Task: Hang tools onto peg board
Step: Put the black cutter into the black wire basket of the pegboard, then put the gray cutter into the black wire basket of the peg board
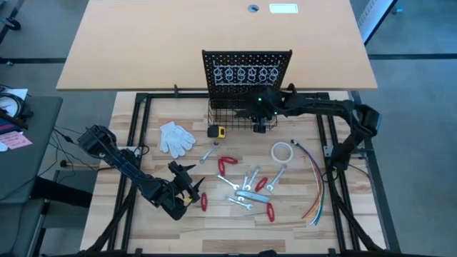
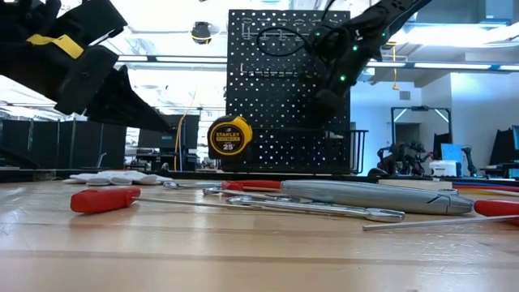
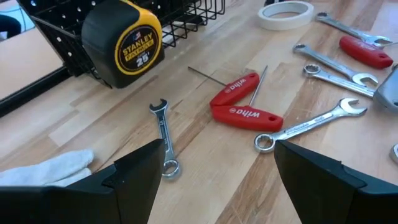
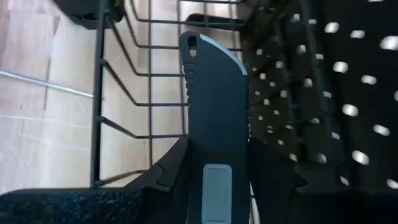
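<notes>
The black peg board [image 1: 246, 61] stands at the table's far middle, with pale ring hooks [image 1: 246, 75] and a wire basket [image 1: 228, 118] at its base. My right gripper [image 1: 263, 118] is at the basket's right end, shut on a dark grey flat-handled tool [image 4: 214, 124]. Silver wrenches [image 1: 246, 189] and red-handled tools [image 1: 227, 164] lie flat on the table's middle. My left gripper [image 1: 187, 182] hovers open and empty, nearer than a small wrench [image 3: 163, 134]. My right gripper pinches the dark grey tool's two narrow edges [image 4: 214, 180] between its two fingers, which lie along it. The tool sticks out past the fingertips. Its free end with a small hole [image 4: 191, 42] is over the basket's wires, clear of the table.
A white glove [image 1: 175, 137] lies left of the basket. A yellow tape measure [image 1: 220, 131] stands just in front of the basket. A roll of white tape [image 1: 283, 151] and a bundle of coloured wires [image 1: 318, 185] lie at the right.
</notes>
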Motion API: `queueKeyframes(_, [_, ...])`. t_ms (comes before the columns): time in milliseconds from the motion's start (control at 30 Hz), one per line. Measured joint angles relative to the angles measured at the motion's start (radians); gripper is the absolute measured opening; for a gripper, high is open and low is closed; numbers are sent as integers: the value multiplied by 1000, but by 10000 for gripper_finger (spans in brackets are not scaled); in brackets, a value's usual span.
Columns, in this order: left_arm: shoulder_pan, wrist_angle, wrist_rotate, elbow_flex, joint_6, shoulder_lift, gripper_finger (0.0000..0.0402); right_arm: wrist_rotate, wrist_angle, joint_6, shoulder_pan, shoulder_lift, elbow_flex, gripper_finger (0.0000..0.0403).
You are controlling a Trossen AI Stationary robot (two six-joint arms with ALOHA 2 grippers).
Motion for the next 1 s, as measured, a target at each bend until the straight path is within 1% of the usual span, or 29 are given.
queueKeyframes(100, [0,3,0,0,10,0,299,1,6,0,2,28,2,135])
queueKeyframes(200, [0,4,0,0,9,0,299,24,2,-3,0,41,1,135])
queueKeyframes(400, [0,3,0,0,7,0,299,32,3,-12,-5,41,3,137])
queueKeyframes(533, [0,6,1,0,7,0,299,32,-33,-12,-9,39,35,142])
queueKeyframes(633, [0,6,1,0,7,0,299,33,-49,-11,-11,38,59,152])
queueKeyframes(800, [0,6,2,0,7,0,299,32,-108,-4,-10,38,103,178])
queueKeyframes(1000, [0,6,2,0,5,0,299,32,-161,-3,-10,37,107,202])
